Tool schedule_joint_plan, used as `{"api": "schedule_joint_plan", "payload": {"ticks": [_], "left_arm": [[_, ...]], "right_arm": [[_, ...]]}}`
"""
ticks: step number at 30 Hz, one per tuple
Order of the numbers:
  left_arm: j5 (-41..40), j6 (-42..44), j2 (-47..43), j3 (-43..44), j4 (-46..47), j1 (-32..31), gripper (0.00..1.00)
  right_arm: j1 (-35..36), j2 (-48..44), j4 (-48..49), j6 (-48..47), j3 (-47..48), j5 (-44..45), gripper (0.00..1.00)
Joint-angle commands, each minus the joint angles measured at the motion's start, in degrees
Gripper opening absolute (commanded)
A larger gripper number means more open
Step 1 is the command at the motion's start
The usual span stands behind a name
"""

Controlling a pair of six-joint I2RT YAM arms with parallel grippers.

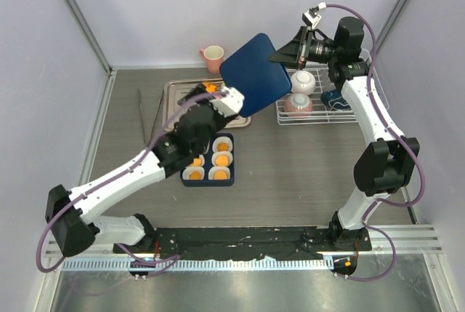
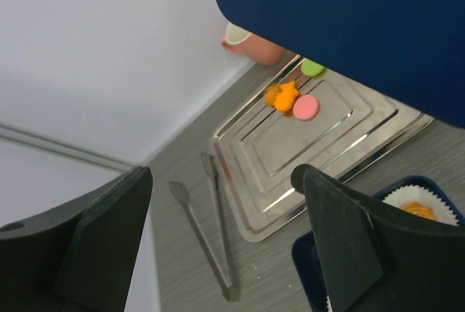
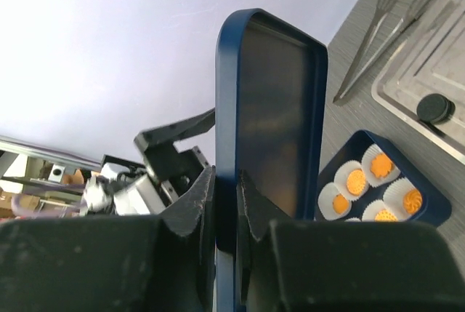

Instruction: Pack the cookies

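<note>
While the right hand (image 3: 225, 190) is clamped on the edge of the dark blue lid (image 1: 254, 72), holding it aloft beyond the dark blue box (image 1: 207, 184), the left hand (image 2: 221, 232) hovers above the steel tray, fingers apart. Orange cookies (image 1: 220, 174) sit in white cups (image 1: 187, 174) inside the box; orange, pink, green and black ones lie on the steel tray (image 2: 290, 181) just behind it.

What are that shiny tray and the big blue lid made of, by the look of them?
The tray looks like polished metal, probably stainless steel: silvery, with mirror-like stepped ridges. The blue lid seems matte plastic or painted tin; its thin raised rim and dull sheen leave that open.
</note>
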Motion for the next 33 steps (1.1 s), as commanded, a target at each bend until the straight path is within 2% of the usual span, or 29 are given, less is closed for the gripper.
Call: {"api": "schedule_joint_plan", "payload": {"ticks": [1,2,4,5,6,8,9,11,12,13,15,16,17,20,25,33], "left_arm": [[19.79,-25.38,-0.05,9.84,-23.51,7.57,0.89],[28.44,-27.66,0.30,13.25,-27.01,11.77,0.90],[36.83,-34.26,1.79,16.00,-30.45,18.80,0.89],[42.09,-36.54,2.40,17.84,-31.08,21.02,0.89],[50.85,-38.30,2.84,18.47,-31.35,23.13,0.90],[60.91,-43.66,4.25,19.26,-30.65,29.11,0.89],[69.92,-45.51,4.78,19.18,-30.21,30.95,0.89],[78.41,-52.71,6.53,18.13,-25.92,36.23,0.89],[86.80,-55.52,7.15,17.60,-24.16,37.64,0.89],[89.93,-60.42,8.03,16.72,-18.66,39.83,0.89],[95.30,-65.63,8.56,14.79,-13.62,40.99,0.89],[98.45,-67.83,8.65,13.91,-7.94,41.34,0.89],[99.18,-72.38,8.30,12.07,-4.75,41.34,0.89],[98.93,-77.33,8.03,9.78,3.80,41.34,0.89],[96.82,-79.54,10.32,9.86,10.99,41.34,0.89],[93.92,-79.36,15.32,9.95,16.72,41.17,0.89]], "right_arm": [[0.02,-1.27,10.33,6.12,2.89,-1.49,0.01],[-0.07,-1.09,10.42,6.12,3.33,-1.58,0.01],[0.02,-1.09,10.68,6.03,3.34,-1.66,0.01],[0.02,-1.18,11.12,5.95,3.25,-1.67,0.01],[-0.07,-1.18,11.21,5.77,3.25,-1.58,0.01],[0.02,-1.18,11.91,5.68,3.16,-1.49,0.01],[0.02,-1.18,12.18,5.68,3.07,-1.40,0.01],[-0.07,-1.18,12.35,5.16,3.16,-1.23,0.01],[0.02,-1.09,12.35,5.16,3.16,-1.14,0.01],[0.02,-1.09,12.35,4.98,3.16,-0.79,0.01],[-0.07,-1.27,12.09,4.19,2.98,-0.44,0.01],[0.02,-1.27,11.74,3.75,2.98,0.00,0.01],[-0.07,-1.35,11.30,3.05,2.90,0.35,0.01],[0.28,-1.79,11.30,2.69,2.37,0.97,0.01],[1.43,-2.41,12.35,3.30,1.32,1.85,0.01],[2.57,-3.99,17.98,7.44,-1.50,2.64,0.01]]}}
